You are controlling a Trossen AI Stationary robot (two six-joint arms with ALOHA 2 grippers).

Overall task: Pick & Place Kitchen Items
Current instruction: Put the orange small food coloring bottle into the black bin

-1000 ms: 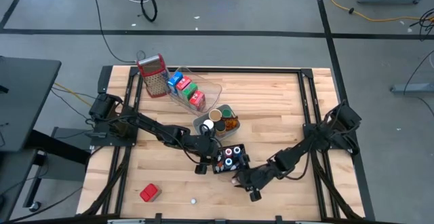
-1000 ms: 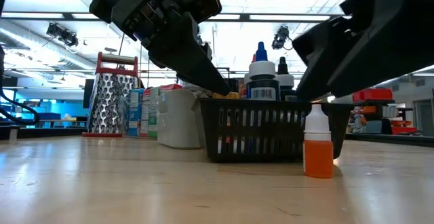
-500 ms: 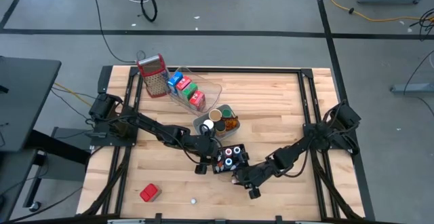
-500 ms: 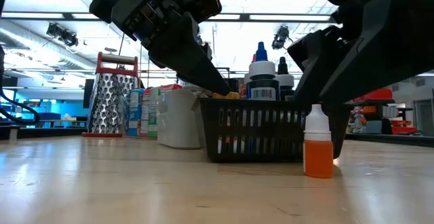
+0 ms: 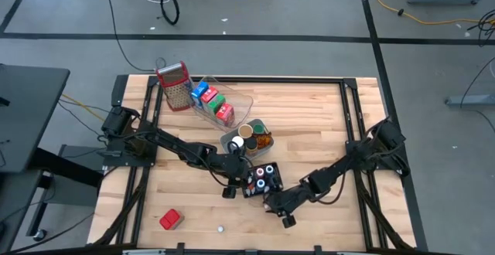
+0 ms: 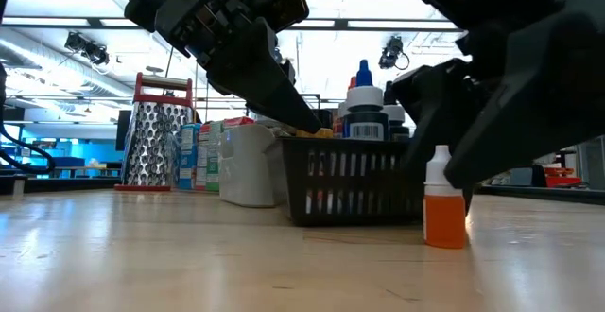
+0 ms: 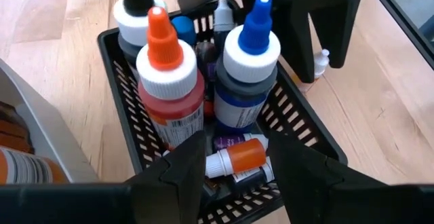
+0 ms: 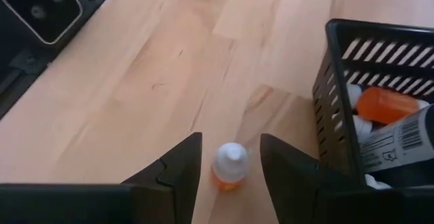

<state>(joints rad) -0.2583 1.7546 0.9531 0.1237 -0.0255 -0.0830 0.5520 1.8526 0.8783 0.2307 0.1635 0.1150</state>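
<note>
My right gripper [image 8: 229,157] has come down and in toward the small orange bottle [image 6: 444,208] over the last second — in the low view the dark bulk of my arm now hangs just behind and above its white cap, where a moment ago it stood higher and farther off. From my right wrist, the bottle [image 8: 229,167] stands upright on the table [image 5: 309,116] between my two fingers [image 8: 176,173], which are parted and not yet touching it. It sits just outside the black basket [image 5: 261,180], almost straight below it in the overhead view and near the table's front edge. My left gripper [image 7: 234,157] has not moved: it hovers over the basket with its fingers apart, holding nothing, above the orange-tipped bottle [image 7: 166,81] and the blue-tipped bottle [image 7: 247,68] standing inside. I judge the approach as nearly finished — the bottle is lined up in my right jaws, and what remains is closing on it, lifting it, and setting it in with the others.
</note>
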